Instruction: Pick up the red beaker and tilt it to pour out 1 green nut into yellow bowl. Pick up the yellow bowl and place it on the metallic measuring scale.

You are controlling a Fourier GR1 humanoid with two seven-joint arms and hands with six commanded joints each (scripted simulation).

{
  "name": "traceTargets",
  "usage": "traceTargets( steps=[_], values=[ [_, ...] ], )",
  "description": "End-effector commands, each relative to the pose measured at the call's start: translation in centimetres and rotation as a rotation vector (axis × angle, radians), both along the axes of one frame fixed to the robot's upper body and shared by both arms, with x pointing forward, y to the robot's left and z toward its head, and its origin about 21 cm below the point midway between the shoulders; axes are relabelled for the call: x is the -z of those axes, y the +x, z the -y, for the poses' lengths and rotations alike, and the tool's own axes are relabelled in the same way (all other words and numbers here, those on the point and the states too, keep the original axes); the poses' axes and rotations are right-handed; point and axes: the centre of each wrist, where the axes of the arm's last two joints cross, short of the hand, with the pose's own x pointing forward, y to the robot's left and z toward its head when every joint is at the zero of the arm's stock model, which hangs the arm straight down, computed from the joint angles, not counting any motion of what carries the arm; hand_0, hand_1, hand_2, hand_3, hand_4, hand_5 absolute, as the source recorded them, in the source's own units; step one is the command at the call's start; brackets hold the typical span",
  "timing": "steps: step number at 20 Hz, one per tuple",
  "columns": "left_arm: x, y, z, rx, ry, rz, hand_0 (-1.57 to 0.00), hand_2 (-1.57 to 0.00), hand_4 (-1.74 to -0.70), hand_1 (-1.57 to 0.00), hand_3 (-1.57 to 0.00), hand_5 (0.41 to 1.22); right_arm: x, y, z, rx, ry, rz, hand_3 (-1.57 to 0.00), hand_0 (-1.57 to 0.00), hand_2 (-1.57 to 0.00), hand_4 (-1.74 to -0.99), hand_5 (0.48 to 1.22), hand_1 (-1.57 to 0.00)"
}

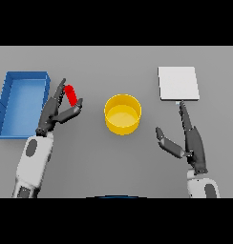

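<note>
Red beaker (71, 95) upright between left hand's open fingers at centre-left, right hand (192, 140) spread wide idle; next: close left hand on beaker, lift.

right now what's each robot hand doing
Left robot hand: open around the red beaker, not yet closed on it.
Right robot hand: open, holding nothing, fingers pointing at the scale.

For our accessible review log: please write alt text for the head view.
The robot's left hand is open around an upright red beaker between a blue tray and a yellow bowl at centre. The right hand rests open below a metallic scale.
</note>
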Motion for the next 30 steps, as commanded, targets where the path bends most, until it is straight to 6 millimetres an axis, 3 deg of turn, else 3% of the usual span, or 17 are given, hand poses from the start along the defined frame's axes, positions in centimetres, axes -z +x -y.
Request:
traceTargets(
  steps=[1, 8, 14, 15, 17, 19, 22, 26, 30],
  values=[
    [0.0, 0.5, 0.1, 0.000, 0.010, -0.005, 0.00, 0.00, -1.30, 0.00, 0.00, 0.689, 0.0, 0.0, 0.1, 0.004, 0.006, -0.006, 0.00, 0.00, 0.00, -1.270, 0.642, 0.00],
    [-0.2, 2.8, 0.7, 0.006, 0.022, -0.027, 0.00, 0.00, -1.29, 0.00, 0.00, 0.683, -0.2, 0.0, 0.0, 0.002, 0.023, -0.013, 0.00, 0.00, 0.00, -1.265, 0.638, 0.00],
    [0.5, 3.7, 1.4, 0.010, -0.037, 0.001, 0.00, 0.00, -1.35, 0.00, 0.00, 0.704, -0.1, -0.4, 0.3, 0.009, 0.005, -0.004, 0.00, 0.00, 0.00, -1.261, 0.641, 0.00],
    [0.6, 3.9, 1.9, 0.007, -0.060, 0.006, 0.00, -0.07, -1.38, -0.03, -0.03, 0.724, 0.0, -0.2, -0.1, 0.011, 0.011, -0.012, 0.00, 0.00, 0.00, -1.259, 0.642, 0.00],
    [0.9, 4.0, 2.1, -0.022, -0.091, 0.002, -0.29, -0.36, -1.45, -0.33, -0.29, 0.783, -0.2, 0.0, 0.4, 0.022, 0.009, -0.010, 0.00, 0.00, 0.00, -1.258, 0.644, 0.00],
    [0.7, 4.5, 2.3, -0.046, -0.068, -0.012, -0.66, -0.73, -1.50, -0.70, -0.72, 0.941, 0.0, -0.3, 0.8, 0.021, 0.000, -0.012, 0.00, 0.00, 0.00, -1.255, 0.644, 0.00],
    [0.8, 4.6, 2.4, -0.009, -0.034, 0.022, -1.11, -1.14, -1.60, -1.12, -0.97, 1.078, 0.0, -0.3, 0.1, 0.015, 0.004, -0.007, 0.00, 0.00, 0.00, -1.252, 0.644, 0.00],
    [0.6, 4.7, 3.0, -0.004, -0.015, -0.007, -1.38, -1.40, -1.51, -1.39, -1.33, 1.162, 0.0, -0.3, 0.2, 0.022, 0.008, -0.013, 0.00, 0.00, 0.00, -1.257, 0.645, 0.00],
    [-0.1, 5.0, 3.2, -0.045, -0.075, 0.041, -1.49, -1.50, -1.64, -1.50, -1.47, 1.132, -0.2, -0.3, 0.3, 0.014, 0.020, 0.002, 0.00, 0.00, 0.00, -1.262, 0.646, 0.00]
  ],
)
